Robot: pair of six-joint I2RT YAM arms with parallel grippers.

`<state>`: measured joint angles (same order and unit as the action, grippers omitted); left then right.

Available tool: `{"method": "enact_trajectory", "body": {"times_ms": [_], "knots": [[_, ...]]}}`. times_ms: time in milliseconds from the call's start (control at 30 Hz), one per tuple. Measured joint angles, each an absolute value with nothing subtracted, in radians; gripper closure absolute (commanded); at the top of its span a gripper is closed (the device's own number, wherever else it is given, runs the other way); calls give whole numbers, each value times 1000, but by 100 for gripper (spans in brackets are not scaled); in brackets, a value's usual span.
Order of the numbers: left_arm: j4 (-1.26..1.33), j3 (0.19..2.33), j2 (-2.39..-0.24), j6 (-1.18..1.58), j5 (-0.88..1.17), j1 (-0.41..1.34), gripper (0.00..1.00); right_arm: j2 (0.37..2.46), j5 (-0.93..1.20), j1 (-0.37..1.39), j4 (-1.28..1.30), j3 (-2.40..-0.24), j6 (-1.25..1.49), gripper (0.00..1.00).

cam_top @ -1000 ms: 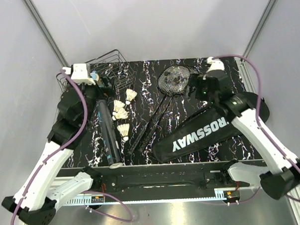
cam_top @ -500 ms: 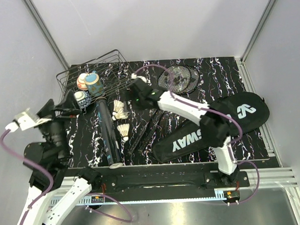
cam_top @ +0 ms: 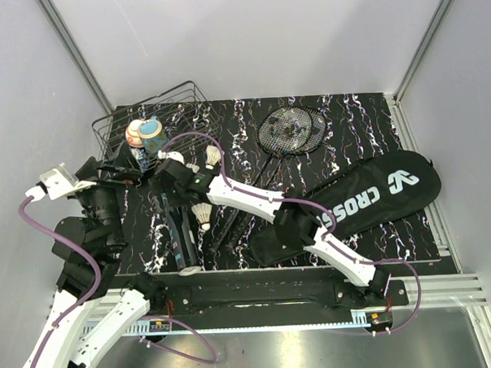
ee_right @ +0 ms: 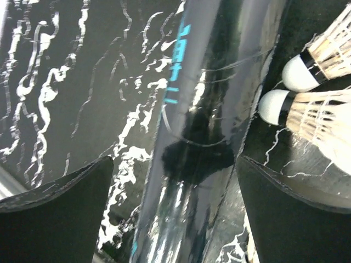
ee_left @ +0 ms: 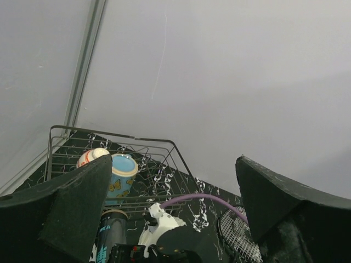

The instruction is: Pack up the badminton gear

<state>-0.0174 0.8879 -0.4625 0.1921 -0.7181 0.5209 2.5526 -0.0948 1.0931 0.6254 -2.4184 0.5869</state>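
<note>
Packing not yet begun: rackets (cam_top: 288, 132), shuttlecocks (cam_top: 203, 213), tube (cam_top: 180, 240) and bag (cam_top: 368, 196) all lie loose on the table (cam_top: 365, 113) — right gripper (ee_right: 171, 164) hovers above the tube with jaws apart, left gripper (ee_left: 173, 164) raised, likewise spread and empty.

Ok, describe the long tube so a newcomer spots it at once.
Find the wire basket at the table's far left corner. From its front a long black tube runs to the near edge, left of the white shuttlecocks. Unlike the thin rackets, it is thick, teal-lettered.
</note>
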Motion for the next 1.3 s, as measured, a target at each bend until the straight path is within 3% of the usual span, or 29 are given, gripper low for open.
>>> {"method": "enact_trajectory", "body": {"times_ms": [267, 433, 867, 1100, 1300], "knots": [[-24, 888, -476, 195, -707, 521, 1, 2646, -174, 1093, 680, -2476, 580, 0], [-27, 888, -476, 211, -684, 504, 2, 2661, -225, 1101, 694, -2486, 559, 14], [-55, 888, -484, 237, -640, 467, 3, 2644, -178, 1118, 675, -2501, 496, 28], [-55, 888, -433, 234, -661, 467, 3, 2334, -133, 1119, 617, -2271, 478, 29], [-15, 873, -357, 233, -691, 465, 3, 1835, -188, 1118, 438, -1833, 410, 37]]}}
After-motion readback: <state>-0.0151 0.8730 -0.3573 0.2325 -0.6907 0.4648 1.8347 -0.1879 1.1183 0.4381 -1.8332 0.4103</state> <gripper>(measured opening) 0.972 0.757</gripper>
